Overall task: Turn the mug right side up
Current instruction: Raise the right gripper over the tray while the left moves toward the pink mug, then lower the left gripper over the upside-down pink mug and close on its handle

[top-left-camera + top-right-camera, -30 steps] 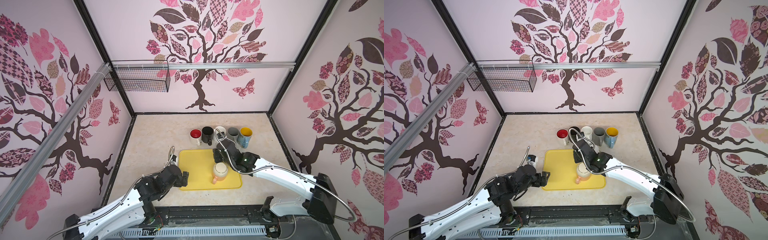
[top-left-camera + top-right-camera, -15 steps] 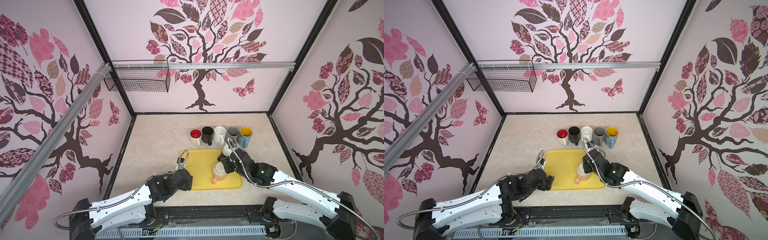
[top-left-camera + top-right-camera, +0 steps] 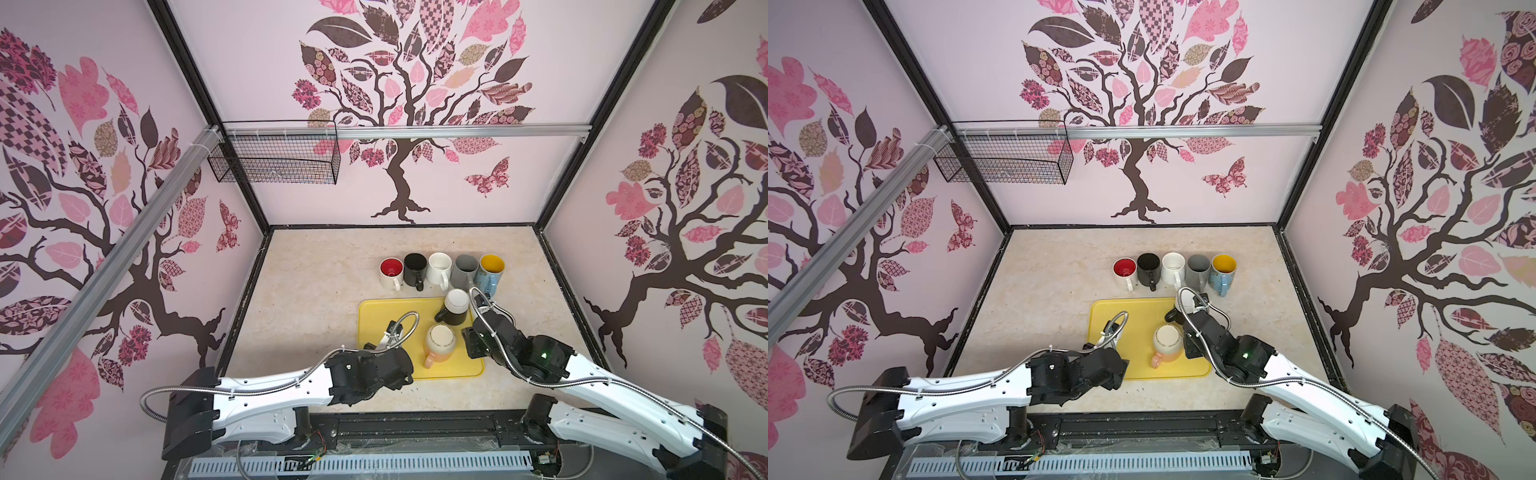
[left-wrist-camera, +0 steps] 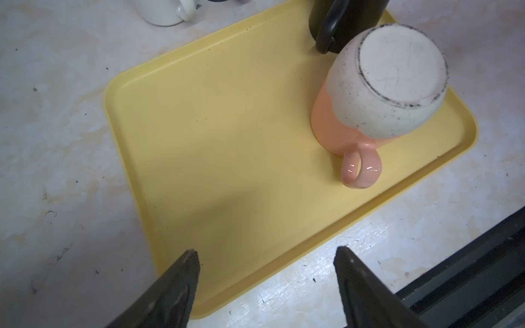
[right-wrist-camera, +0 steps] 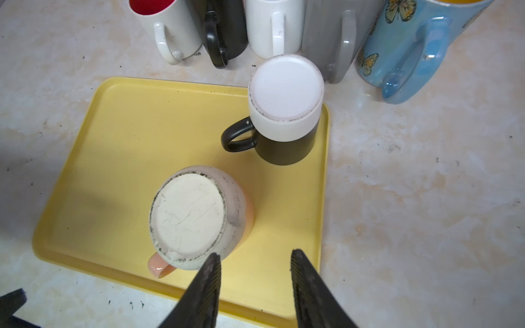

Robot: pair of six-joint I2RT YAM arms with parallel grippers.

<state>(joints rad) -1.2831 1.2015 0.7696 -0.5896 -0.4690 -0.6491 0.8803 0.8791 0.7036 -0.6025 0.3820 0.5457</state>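
Observation:
Two mugs stand upside down on the yellow tray (image 3: 386, 316). A peach mug with a cream base (image 3: 439, 343) (image 4: 377, 93) (image 5: 196, 218) is near the tray's front, its handle toward the front edge. A black mug with a white base (image 3: 454, 309) (image 5: 284, 113) stands behind it. My left gripper (image 4: 267, 255) (image 3: 405, 374) is open and empty over the tray's front edge, left of the peach mug. The right gripper (image 5: 255, 257) (image 3: 471, 345) is open and empty just right of the peach mug, one finger (image 5: 208, 281) close to its side.
Several upright mugs form a row behind the tray: red-lined (image 3: 391, 270), black (image 3: 415, 268), white (image 3: 439, 268), grey (image 3: 465, 270) and blue with a yellow inside (image 3: 490, 272). A wire basket (image 3: 274, 156) hangs on the back wall. A black frame rail (image 4: 483, 269) borders the table's front.
The right arm has drawn back from the row of mugs to beside the peach mug, uncovering the black mug. The left arm has swung right to the tray's front edge, jaws narrowing a little.

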